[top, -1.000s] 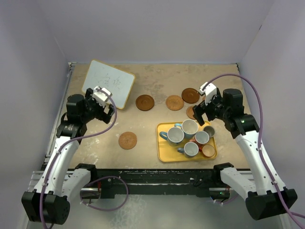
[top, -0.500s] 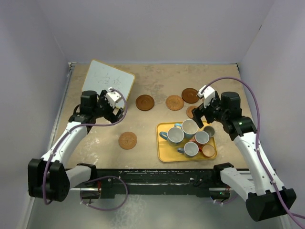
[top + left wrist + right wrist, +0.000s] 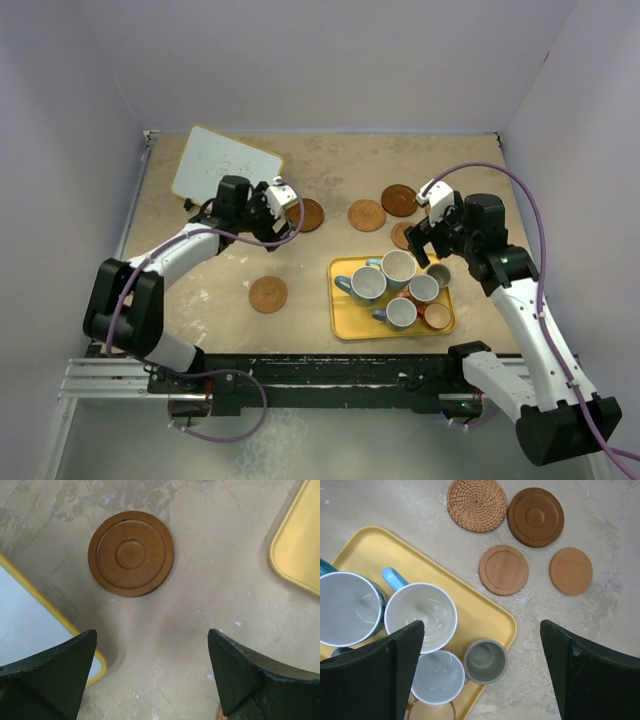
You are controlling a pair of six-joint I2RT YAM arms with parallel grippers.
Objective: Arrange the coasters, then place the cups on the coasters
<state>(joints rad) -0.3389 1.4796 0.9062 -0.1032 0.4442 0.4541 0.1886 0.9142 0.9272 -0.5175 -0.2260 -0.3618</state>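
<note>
Six cups (image 3: 398, 268) are sitting on the yellow tray (image 3: 345, 322) at 4 o'clock in the overhead view, waiting for coasters (image 3: 503, 569), so the left gripper (image 3: 152, 645), jaws apart, is hovering with a dark coaster (image 3: 131, 553) at its 12 o'clock, probably to grab it, while the right gripper (image 3: 482, 630), also spread, is hanging near four more.

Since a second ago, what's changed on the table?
The left gripper swung right, off the whiteboard. Open and empty, it now hangs just short of the dark ringed wooden coaster. The right gripper, the other coasters and the cups on the yellow tray stayed put.
</note>
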